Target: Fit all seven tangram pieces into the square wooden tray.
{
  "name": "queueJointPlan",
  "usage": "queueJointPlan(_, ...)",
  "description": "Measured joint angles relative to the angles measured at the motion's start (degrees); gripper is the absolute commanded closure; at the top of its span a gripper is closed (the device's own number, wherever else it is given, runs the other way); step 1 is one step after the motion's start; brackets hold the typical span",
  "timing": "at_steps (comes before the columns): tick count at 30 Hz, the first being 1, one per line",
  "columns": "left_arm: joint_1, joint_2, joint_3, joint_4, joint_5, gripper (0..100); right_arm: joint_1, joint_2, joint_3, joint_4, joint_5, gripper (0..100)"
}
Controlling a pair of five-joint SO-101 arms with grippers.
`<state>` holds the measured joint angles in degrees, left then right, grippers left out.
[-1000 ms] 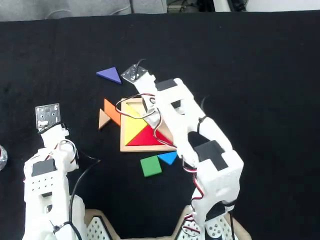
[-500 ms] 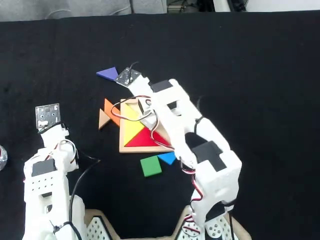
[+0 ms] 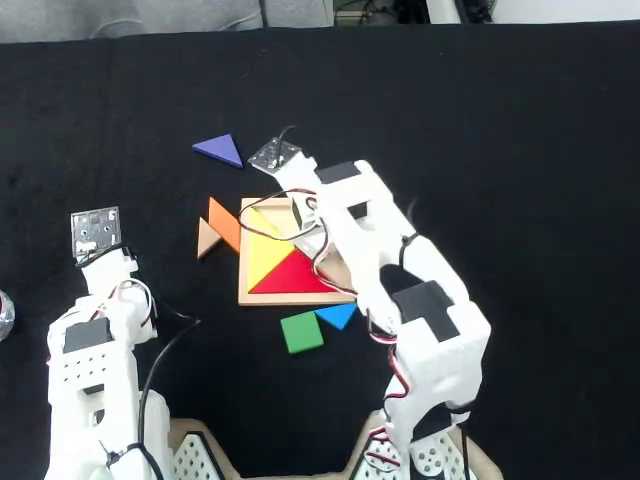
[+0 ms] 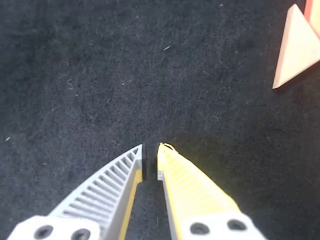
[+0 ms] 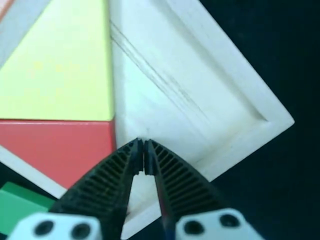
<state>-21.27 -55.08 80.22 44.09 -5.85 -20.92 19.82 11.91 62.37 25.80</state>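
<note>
Though pinched together at the tips, clamps nothing: so with the right end effector, poised over bare floor of the tray, just beside the red triangle and yellow triangle. Green square past the tray's rim.

Same with the left end effector: tips together, nothing between, above black counter, tan triangle well apart from it.

In the high view, tray just left of centre; yellow and red lying inside, filling its left part, right part hidden under an arm. Orange piece and tan triangle touching, just left of the tray. Purple triangle alone toward upper left. Green square and blue triangle side by side just below the tray.
</note>
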Motion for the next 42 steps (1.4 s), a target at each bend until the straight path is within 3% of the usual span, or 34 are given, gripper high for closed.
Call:
queueJointPlan(6, 0.26, 0.00, 0.00, 0.00, 0.09, 93, 1.05, -7.74, 0.62, 2.11, -0.53, 98.7)
queueJointPlan(10, 1.85, 0.00, 0.00, 0.00, 0.00, 93, 6.07, -17.32, 4.31, 0.70, -7.38, 98.7)
queueJointPlan(21, 2.20, 0.00, 0.00, 0.00, 0.00, 93, 10.29, -26.20, 28.31, -26.99, -9.85, 98.7)
queueJointPlan(29, 2.46, 0.00, 0.00, 0.00, -0.09, 93, 10.29, -26.29, 29.36, -20.75, -9.85, 98.7)
queueJointPlan(42, 2.55, 0.00, 0.00, 0.00, -0.09, 93, 10.20, -26.55, 31.12, -22.24, -9.76, 98.7)
